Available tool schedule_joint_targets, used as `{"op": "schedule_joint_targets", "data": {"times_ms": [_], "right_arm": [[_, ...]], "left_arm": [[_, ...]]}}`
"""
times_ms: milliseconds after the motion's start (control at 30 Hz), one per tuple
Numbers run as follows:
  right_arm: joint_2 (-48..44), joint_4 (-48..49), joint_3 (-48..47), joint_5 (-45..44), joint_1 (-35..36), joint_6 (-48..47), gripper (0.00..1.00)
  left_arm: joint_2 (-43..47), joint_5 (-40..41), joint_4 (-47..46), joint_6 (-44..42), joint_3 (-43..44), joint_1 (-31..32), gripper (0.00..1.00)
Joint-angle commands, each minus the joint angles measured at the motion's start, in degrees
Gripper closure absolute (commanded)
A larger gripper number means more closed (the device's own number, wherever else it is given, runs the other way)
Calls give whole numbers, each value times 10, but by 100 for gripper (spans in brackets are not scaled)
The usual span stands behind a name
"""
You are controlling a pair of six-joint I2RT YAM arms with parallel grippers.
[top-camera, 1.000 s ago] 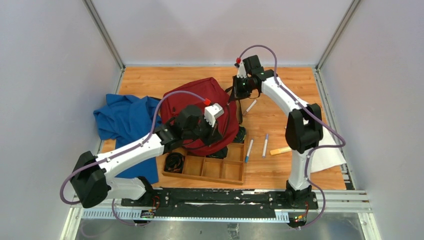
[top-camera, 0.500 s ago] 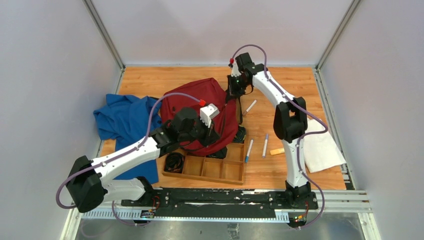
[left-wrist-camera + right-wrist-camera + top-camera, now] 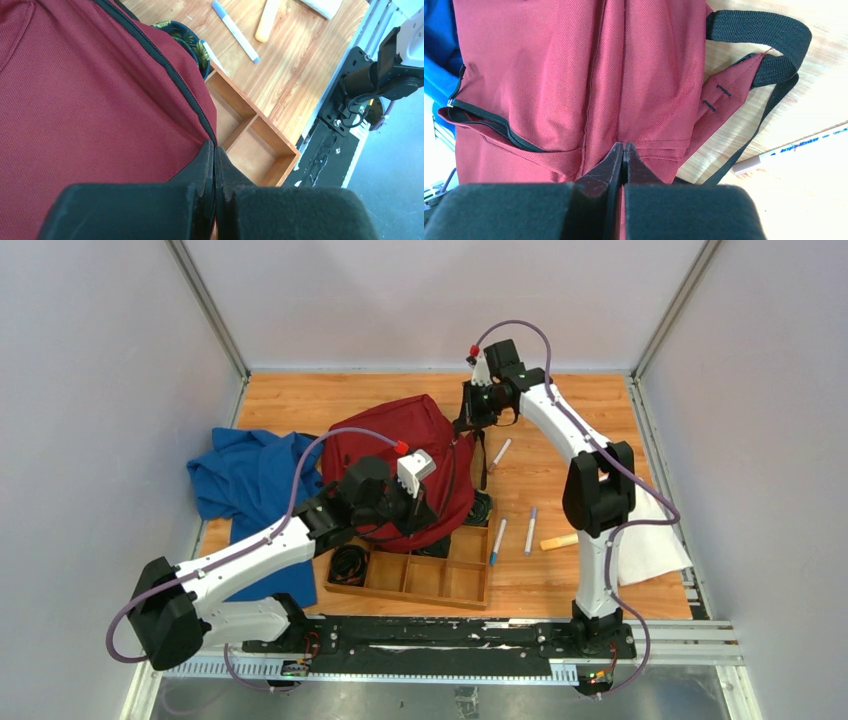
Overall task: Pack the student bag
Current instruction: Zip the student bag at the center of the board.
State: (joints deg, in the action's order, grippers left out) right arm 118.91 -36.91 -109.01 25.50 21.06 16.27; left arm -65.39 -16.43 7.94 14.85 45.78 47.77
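Observation:
The student bag (image 3: 395,450), dark red with black straps, lies in the middle of the table, its near edge over the wooden tray (image 3: 465,585). My left gripper (image 3: 428,508) is shut at the bag's near right edge, and the black zipper line (image 3: 165,65) runs straight into its closed fingertips (image 3: 206,152). My right gripper (image 3: 470,422) is shut at the bag's far right corner, pinching red fabric (image 3: 644,75) beside a black strap (image 3: 759,27). A side pocket's zipper (image 3: 489,127) gapes slightly.
A blue cloth (image 3: 245,480) lies left of the bag. Markers (image 3: 498,540) (image 3: 531,530) (image 3: 502,452) and a yellow stick (image 3: 560,541) lie to its right, near a white cloth (image 3: 650,540). A black cable coil (image 3: 350,563) fills the tray's left compartment.
My right wrist shifted slightly left at the bag's far corner, then eased back. My left arm slid a little to the left and nearer. Both grippers stayed shut.

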Motion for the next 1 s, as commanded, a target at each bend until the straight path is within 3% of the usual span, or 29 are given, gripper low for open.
{"op": "schedule_joint_targets", "data": {"times_ms": [0,333,600,733,800,967], "right_arm": [[-5,88,-6,-53,-28,-14,100],[50,67,-95,-46,-33,-22,100],[45,64,-98,-33,-34,-22,100],[37,64,-89,-19,-33,-22,100],[30,65,-79,-14,-33,-21,99],[-7,66,-38,-22,-33,-22,58]], "left_arm": [[14,-93,49,8,0,17,100],[26,-103,37,25,-25,18,100],[33,-92,38,24,-26,18,100],[27,-31,47,28,-11,18,100],[23,5,68,24,10,18,94],[23,108,126,17,83,17,72]]}}
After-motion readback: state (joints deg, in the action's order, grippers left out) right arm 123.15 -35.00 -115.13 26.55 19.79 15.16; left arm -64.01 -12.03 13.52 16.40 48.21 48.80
